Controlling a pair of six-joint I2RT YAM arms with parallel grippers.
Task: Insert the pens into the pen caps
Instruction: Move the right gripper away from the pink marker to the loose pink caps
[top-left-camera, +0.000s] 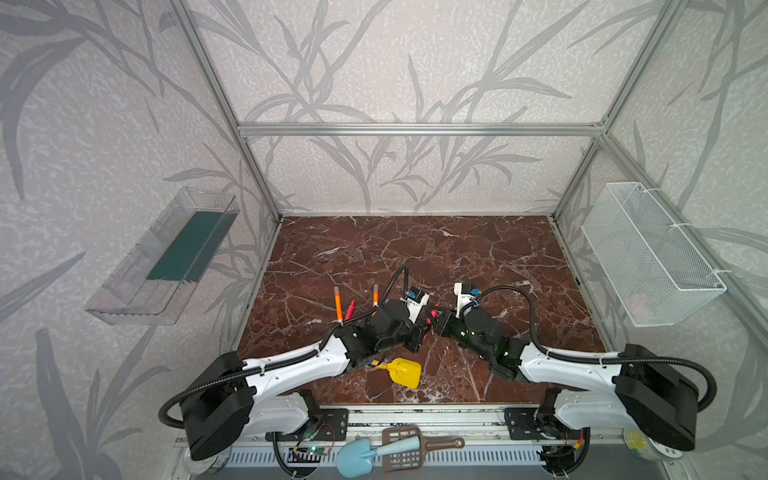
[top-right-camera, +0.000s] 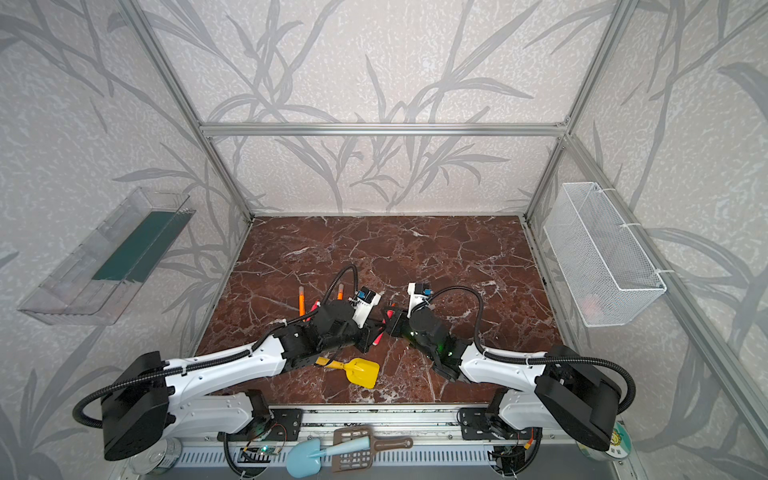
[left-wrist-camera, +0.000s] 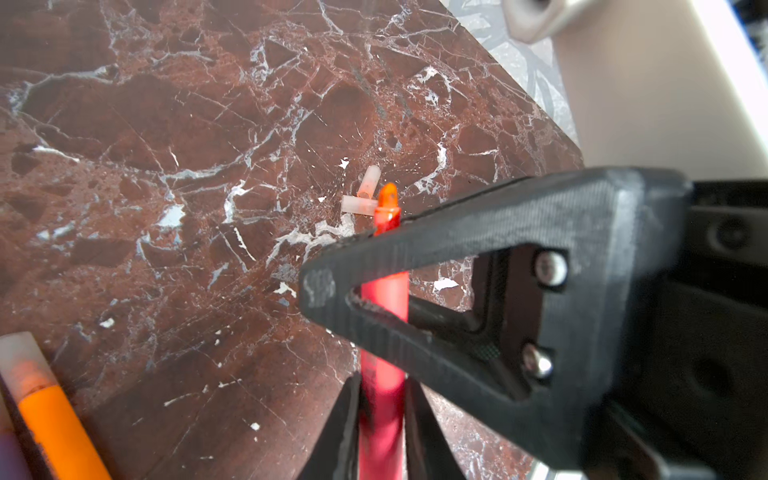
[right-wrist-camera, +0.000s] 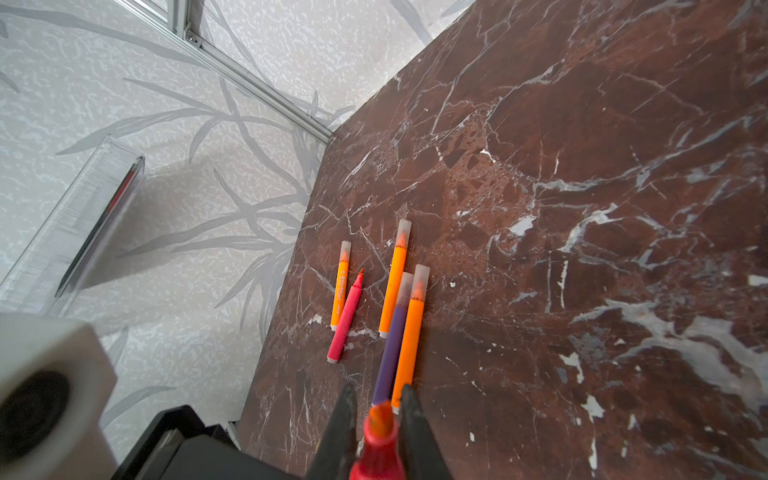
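A red-pink pen (left-wrist-camera: 384, 291) hangs above the table between both grippers, its orange tip (left-wrist-camera: 387, 198) bare. My left gripper (left-wrist-camera: 381, 380) is closed round its barrel. My right gripper (right-wrist-camera: 376, 390) is shut on the same pen near the tip (right-wrist-camera: 380, 419); one of its fingers (left-wrist-camera: 457, 257) crosses the left wrist view. The two grippers meet at mid table (top-left-camera: 430, 326). Two loose pen caps (left-wrist-camera: 368, 183) (left-wrist-camera: 357, 205) lie touching on the marble. Capped pens lie in a group: orange (right-wrist-camera: 340, 286), orange (right-wrist-camera: 395, 278), purple (right-wrist-camera: 392, 345), orange (right-wrist-camera: 409, 340). An uncapped red-pink pen (right-wrist-camera: 347, 320) lies among them.
A yellow toy shovel (top-left-camera: 401, 372) lies near the front edge under the left arm. A clear tray (top-left-camera: 166, 257) hangs on the left wall and a white wire basket (top-left-camera: 652, 253) on the right. A blue scoop (top-left-camera: 361, 455) and a brown one sit on the front rail.
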